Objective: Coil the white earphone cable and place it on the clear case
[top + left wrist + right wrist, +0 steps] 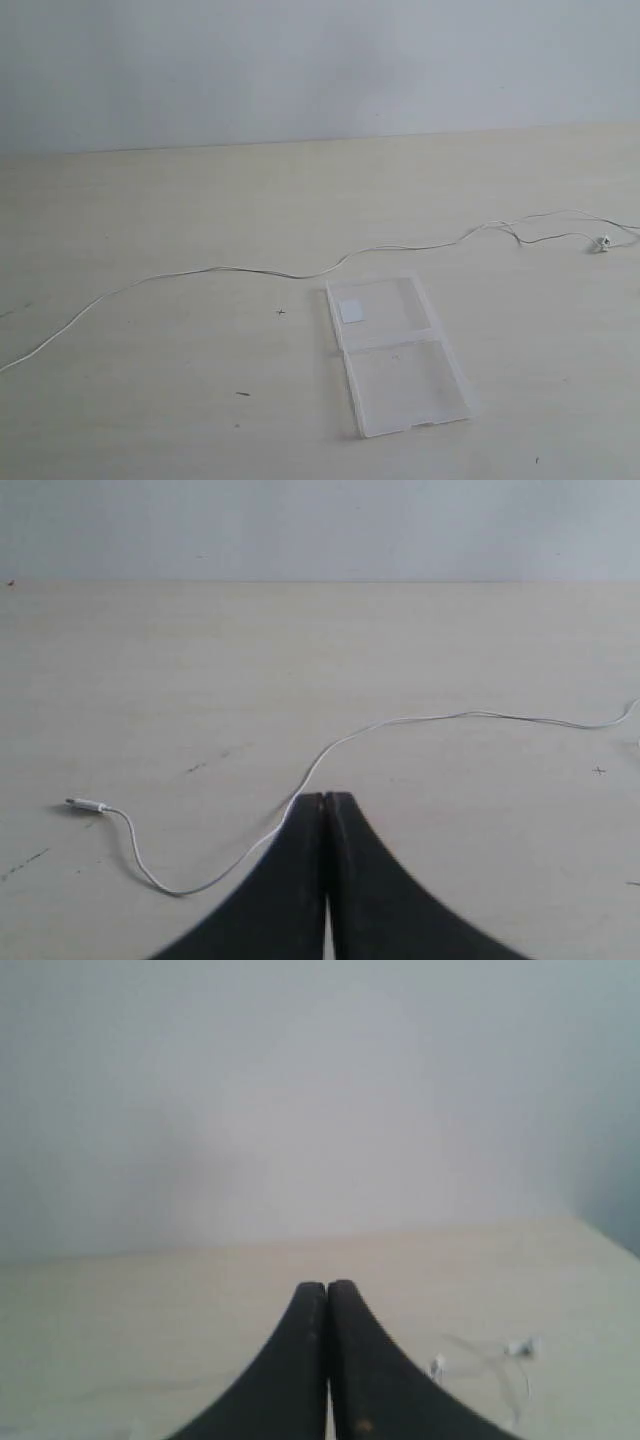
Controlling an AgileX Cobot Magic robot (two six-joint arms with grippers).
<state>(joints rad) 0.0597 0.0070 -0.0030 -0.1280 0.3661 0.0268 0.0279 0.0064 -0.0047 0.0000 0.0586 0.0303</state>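
The white earphone cable (400, 247) lies stretched out across the table, running from the left edge to the right edge behind the clear case (400, 380). One earbud (602, 243) rests at the far right. The case lies open and flat, its white sticker (351, 310) on the far half. Neither gripper shows in the exterior view. In the left wrist view my left gripper (325, 796) is shut and empty. The cable (420, 719) passes beside one finger and ends at the plug (85, 804). My right gripper (327, 1285) is shut and empty, with two earbuds (520, 1346) beyond it.
The pale wooden table (150, 200) carries a few small dark marks (281, 312). A plain light wall (300, 60) rises behind its far edge.
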